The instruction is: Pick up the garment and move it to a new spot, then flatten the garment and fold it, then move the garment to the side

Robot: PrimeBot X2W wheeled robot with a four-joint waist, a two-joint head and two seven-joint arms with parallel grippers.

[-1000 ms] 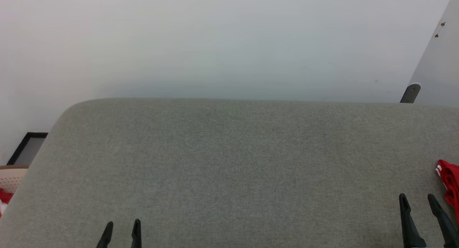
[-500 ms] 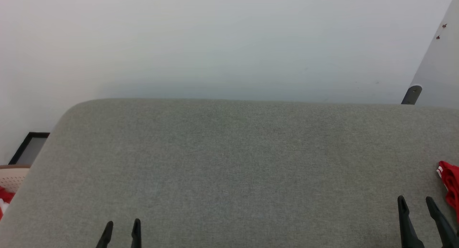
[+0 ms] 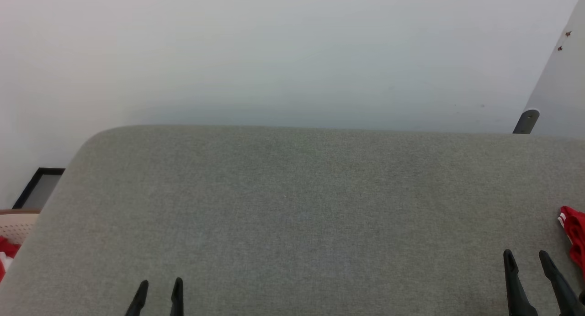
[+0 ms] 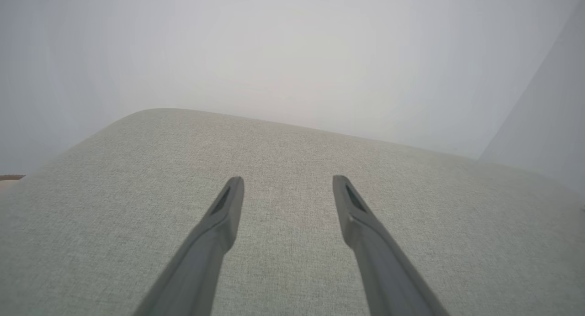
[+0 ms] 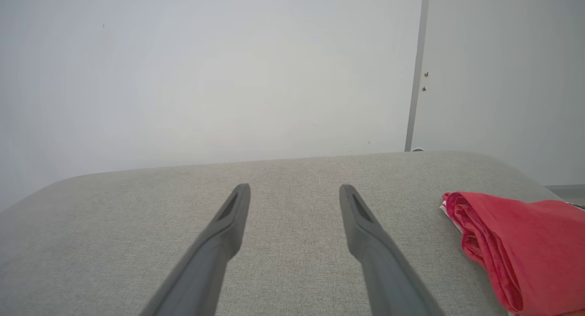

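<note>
Barely anything has shifted in the last second: the head camera has drifted a touch, nudging the whole scene rightward, and my right gripper [image 3: 524, 253] has edged slightly left, away from the cloth. Both pincers are spread wide and hold nothing. The right one hovers low over the near right of the grey upholstered surface [image 3: 292, 206], and the left gripper [image 3: 161, 282] hangs over the near left, well apart from it. Just to the right of the right gripper lies the garment [image 5: 512, 234], a folded red bundle at the right edge of the surface, with a sliver of white striped trim at its leftward end. I cannot see its sleeves or number from here. I judge it light, soft and limp. It should drape and slump once lifted and snag little on the weave, so nothing fragile is at stake. The rolled ridge facing my right fingers looks like the best hold, thick enough to pinch several layers at once. Beyond, the pale wall [image 3: 274, 55] rises behind the far edge, and a beige basket [image 3: 13, 222] sits off to the left.
</note>
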